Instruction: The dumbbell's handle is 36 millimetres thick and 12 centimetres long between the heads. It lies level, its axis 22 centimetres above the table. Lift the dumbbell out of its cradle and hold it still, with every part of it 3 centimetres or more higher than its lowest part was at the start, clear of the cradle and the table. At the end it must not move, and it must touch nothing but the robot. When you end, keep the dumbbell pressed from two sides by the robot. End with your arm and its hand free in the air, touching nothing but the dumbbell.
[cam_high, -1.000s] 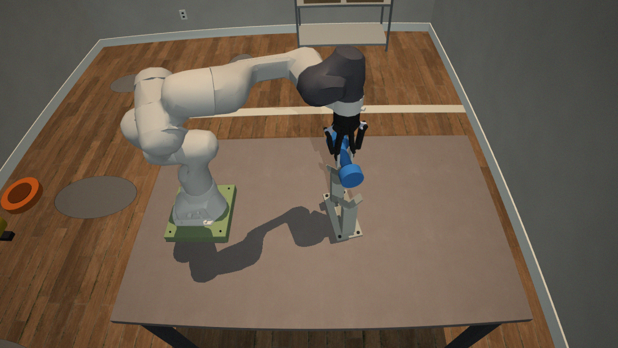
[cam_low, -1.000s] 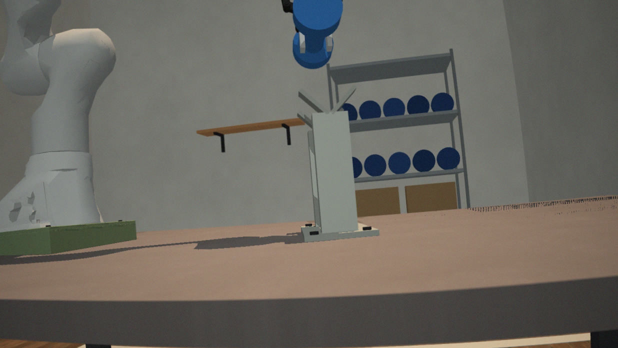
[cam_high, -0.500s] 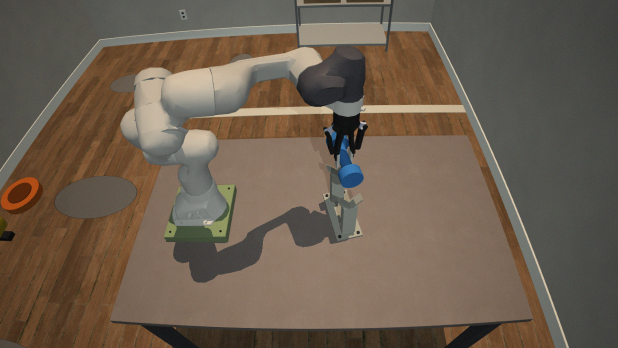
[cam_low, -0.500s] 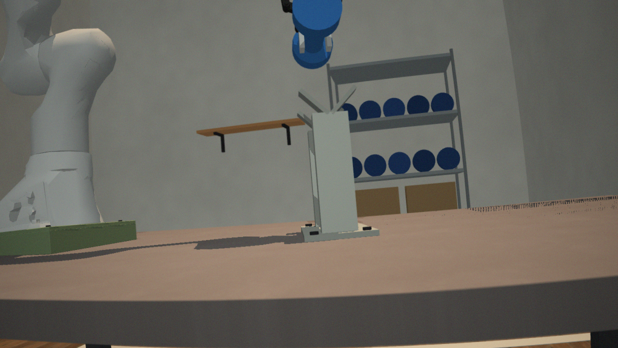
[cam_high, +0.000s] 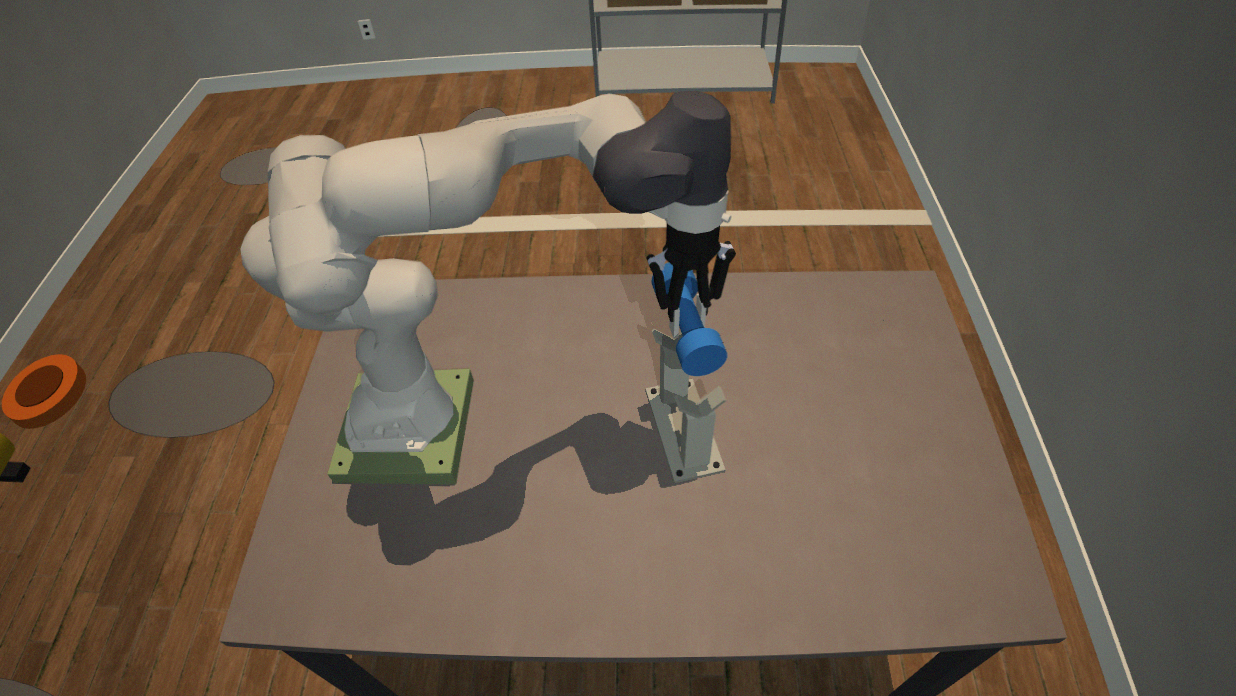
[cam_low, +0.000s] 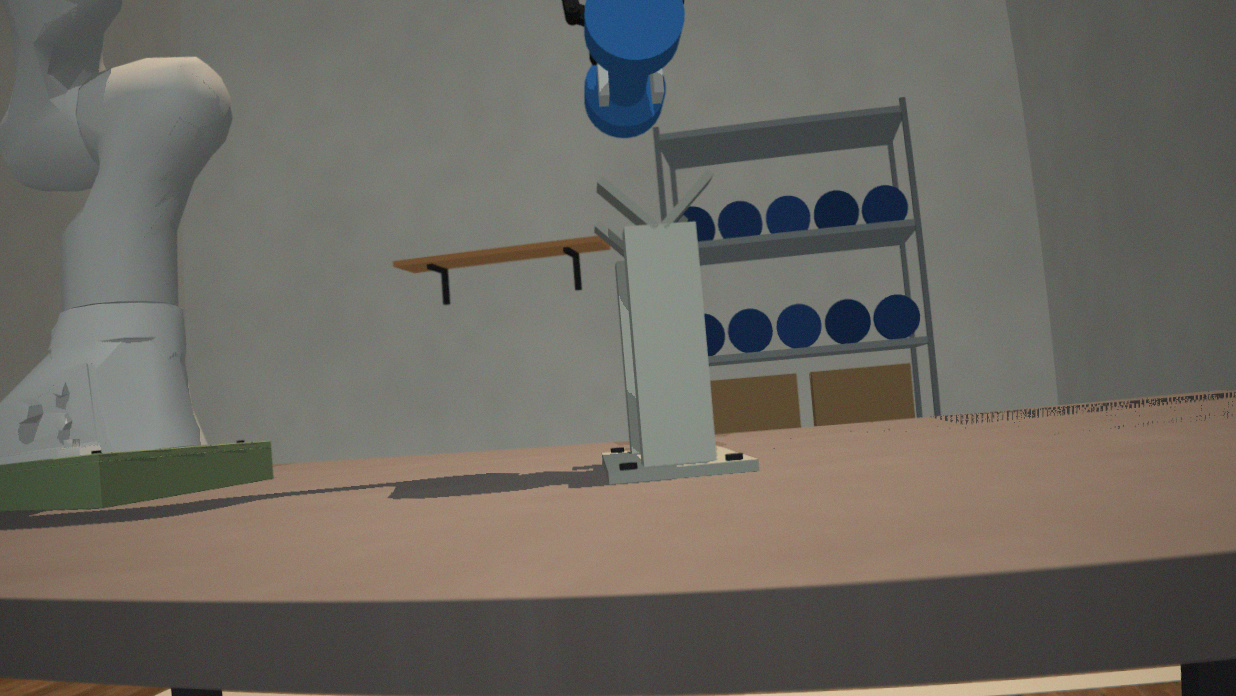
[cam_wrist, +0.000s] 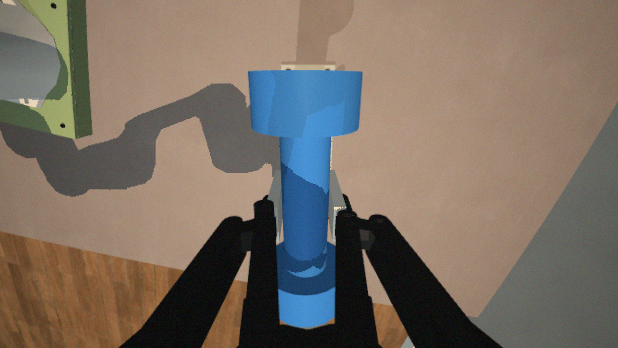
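Observation:
The blue dumbbell (cam_high: 698, 345) (cam_low: 633, 51) (cam_wrist: 305, 150) hangs in the air above the grey cradle (cam_high: 683, 415) (cam_low: 661, 345), with a clear gap between its lower head and the cradle's V-shaped forks. My gripper (cam_high: 687, 298) (cam_wrist: 305, 184) is shut on the dumbbell's handle, one black finger on each side. In the exterior view only the dumbbell's heads show at the top edge, and the fingers are mostly out of frame. The cradle stands upright on the brown table (cam_high: 605, 553) (cam_low: 864, 518), mostly hidden under the dumbbell in the wrist view.
The arm's base stands on a green plate (cam_high: 402, 462) (cam_low: 129, 475) (cam_wrist: 75, 75) at the table's left. A shelf rack (cam_low: 804, 259) with blue balls stands behind the table. An orange ring (cam_high: 41, 389) lies on the floor at the far left.

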